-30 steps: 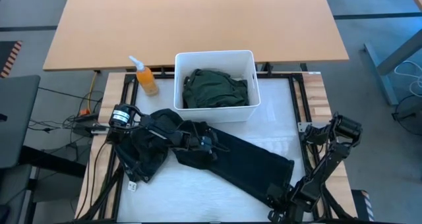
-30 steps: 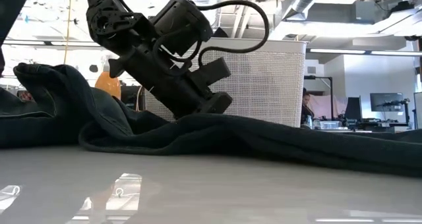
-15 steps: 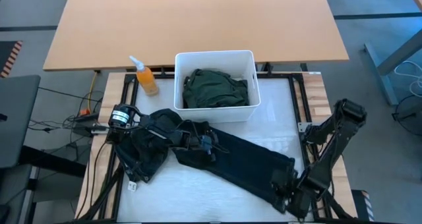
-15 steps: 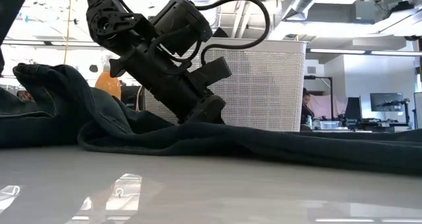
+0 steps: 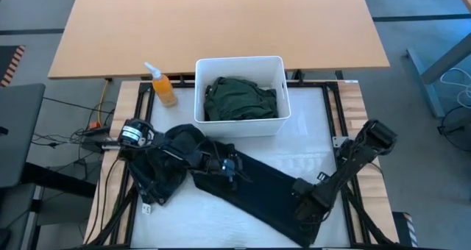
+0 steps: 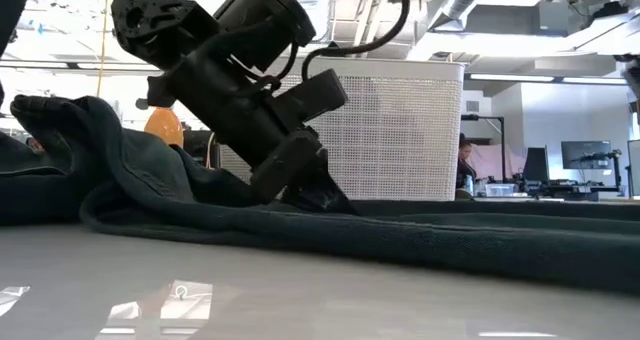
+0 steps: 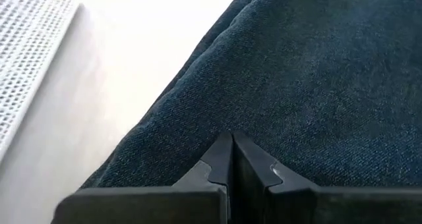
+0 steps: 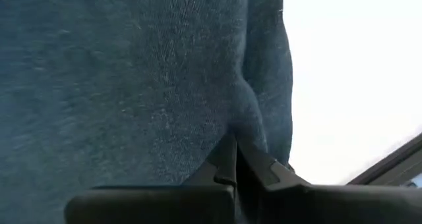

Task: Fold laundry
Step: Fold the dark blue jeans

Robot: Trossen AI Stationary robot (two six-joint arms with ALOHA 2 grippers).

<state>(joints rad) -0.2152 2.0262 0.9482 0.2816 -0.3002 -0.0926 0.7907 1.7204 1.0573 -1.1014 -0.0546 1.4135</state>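
The left gripper rests shut on the black trousers mid-length; the right gripper is shut over their far end. Their upper part lies bunched up.

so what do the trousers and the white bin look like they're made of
The trousers look like dark denim or a similar heavy woven cotton: the left wrist view shows fine diagonal twill lines and a matte, slightly fuzzy surface. The bin looks like rigid white plastic; its wall is a regular mesh of small holes, with a smooth solid rim on top.
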